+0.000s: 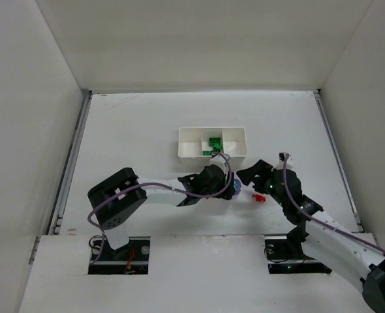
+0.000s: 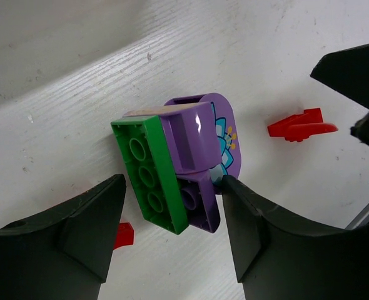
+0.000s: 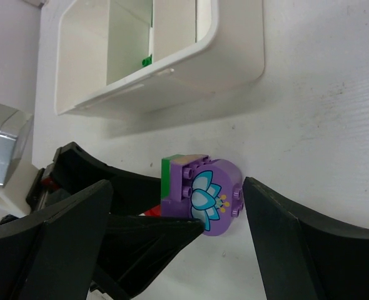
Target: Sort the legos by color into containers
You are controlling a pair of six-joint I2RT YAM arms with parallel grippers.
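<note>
Purple-and-green plastic lego cluster [image 2: 178, 169] lies near the white plastic tray [image 3: 191, 69]. Left tool [image 2: 172, 206] straddles it, right tool [image 3: 177, 184] is off to its right, both released.

I see a white worktop [image 1: 127, 130], tray [image 1: 191, 147] toward its far middle, joined purple-and-green legos [image 2: 178, 169] nearer me, red lego [image 2: 300, 125] just beside.

Tray [image 1: 191, 155] stands on the table [image 1: 134, 130], behind both grippers — bricks [image 1: 213, 142] lie in its middle compartment. In front of the tray, a brick cluster [image 2: 178, 175] rests on the table between the fingers of the left gripper [image 2: 172, 187]. A loose piece [image 2: 300, 125] lies just right of the cluster, near the right gripper [image 3: 177, 183].
</note>
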